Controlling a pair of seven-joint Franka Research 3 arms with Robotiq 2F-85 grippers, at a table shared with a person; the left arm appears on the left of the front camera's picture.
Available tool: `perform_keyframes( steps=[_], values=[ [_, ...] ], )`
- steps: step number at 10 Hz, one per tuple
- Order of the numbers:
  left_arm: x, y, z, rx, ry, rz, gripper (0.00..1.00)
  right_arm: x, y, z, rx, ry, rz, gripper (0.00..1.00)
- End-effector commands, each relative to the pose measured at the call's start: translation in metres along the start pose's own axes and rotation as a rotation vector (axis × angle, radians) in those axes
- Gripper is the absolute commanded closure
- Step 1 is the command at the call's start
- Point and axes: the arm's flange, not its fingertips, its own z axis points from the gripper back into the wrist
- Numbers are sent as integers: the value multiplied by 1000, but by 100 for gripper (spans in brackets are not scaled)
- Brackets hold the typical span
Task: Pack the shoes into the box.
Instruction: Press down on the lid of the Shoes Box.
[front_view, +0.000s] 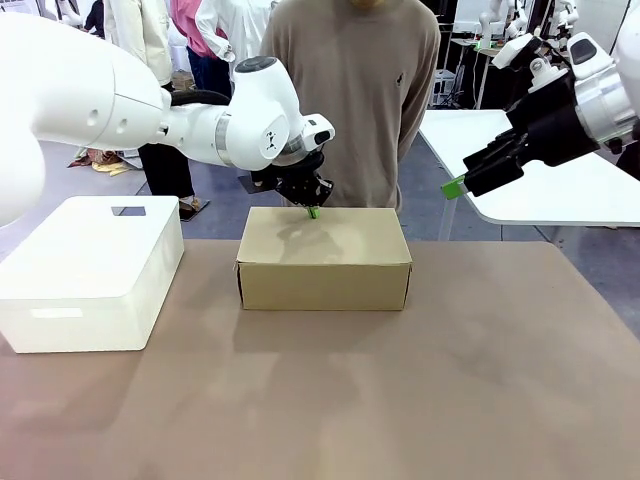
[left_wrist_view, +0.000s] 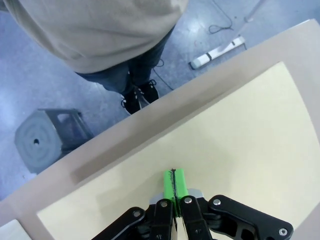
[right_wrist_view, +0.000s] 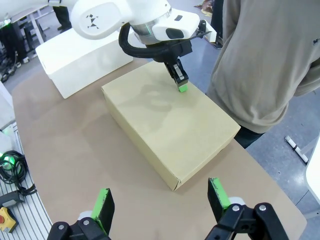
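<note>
The box (front_view: 324, 256) sits shut mid-surface, lid down, so whatever is inside is hidden. One box, one white bin (front_view: 88, 272) to its left. The left gripper (front_view: 313, 212), jaws pressed together, touches the lid's far edge near the person (front_view: 352, 90). The right gripper (right_wrist_view: 162, 201) hangs high, jaws wide, holding nothing.
</note>
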Motion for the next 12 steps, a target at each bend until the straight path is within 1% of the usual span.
perform_keyframes(
  steps=[1,3,4,6,7,9,10,11,12],
  values=[
    [1,1,-5,23,12,23,100,-1,2,-1,-13,6,-16,0],
    [2,2,-2,25,12,25,100,-1,2,-1,-13,6,-16,0],
    [3,2,11,19,-2,33,100,-1,2,-1,-13,6,-16,0],
    [3,-3,38,67,-42,21,100,-1,2,-1,-13,6,-16,0],
    [3,-5,47,71,-38,23,100,-1,2,-1,-13,6,-16,0],
    [1,-4,60,66,-11,36,100,-1,2,-1,-13,6,-16,0],
    [1,4,67,47,52,-23,100,-1,2,-1,-13,6,-16,0],
    [12,-6,57,32,-33,12,100,-1,2,-1,-13,6,-16,0],
    [12,-6,57,32,-33,12,100,-1,2,-1,-13,6,-16,0]
  ],
)
